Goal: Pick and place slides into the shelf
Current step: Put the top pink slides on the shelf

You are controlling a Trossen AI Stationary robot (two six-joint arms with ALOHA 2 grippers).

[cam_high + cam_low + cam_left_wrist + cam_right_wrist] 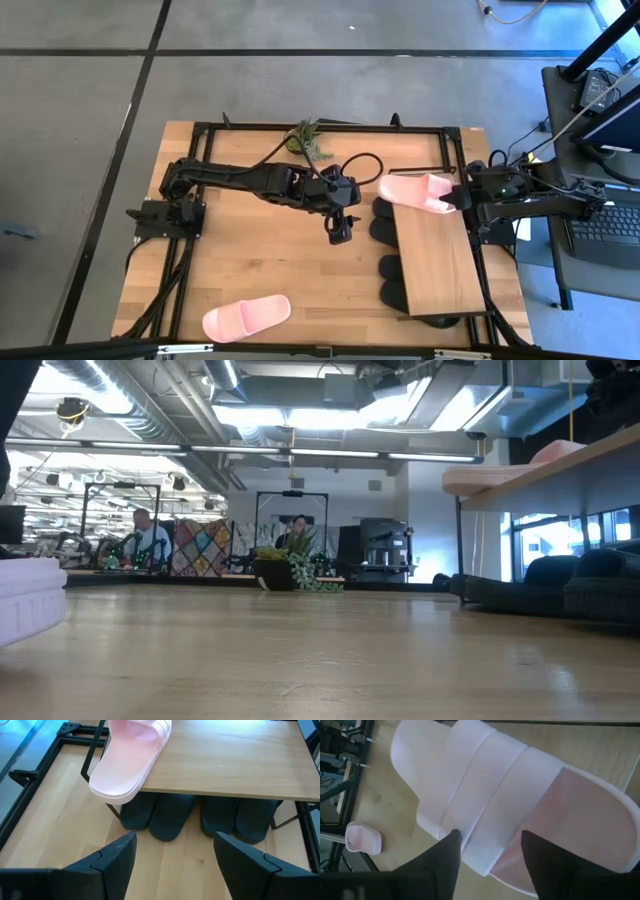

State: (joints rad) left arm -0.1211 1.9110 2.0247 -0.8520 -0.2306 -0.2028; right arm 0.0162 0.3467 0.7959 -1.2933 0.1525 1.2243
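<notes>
Dark fingers of the right gripper are seen straddling the strap of a pink slide, partly closed around it; whether the slide is gripped or just let go cannot be told. In the high view this slide lies on the far end of the shelf top board, its heel overhanging the board's edge toward the table centre. Four black slides are stowed beneath the board. The second pink slide lies on the table near the front edge, well apart from the shelf.

The left gripper is held over the table centre, jaws wide and empty, facing the shelf.

For the step in hand, judged as setting the pink slide on the board:
- The slide should be drawn further onto the board before release, since the overhang may let it tip off.
- The sole should be laid flat before the fingers are parted.
- The fingers should be lifted clear of the strap without dragging it.
- Room should be left beside it for the second pink slide.
</notes>
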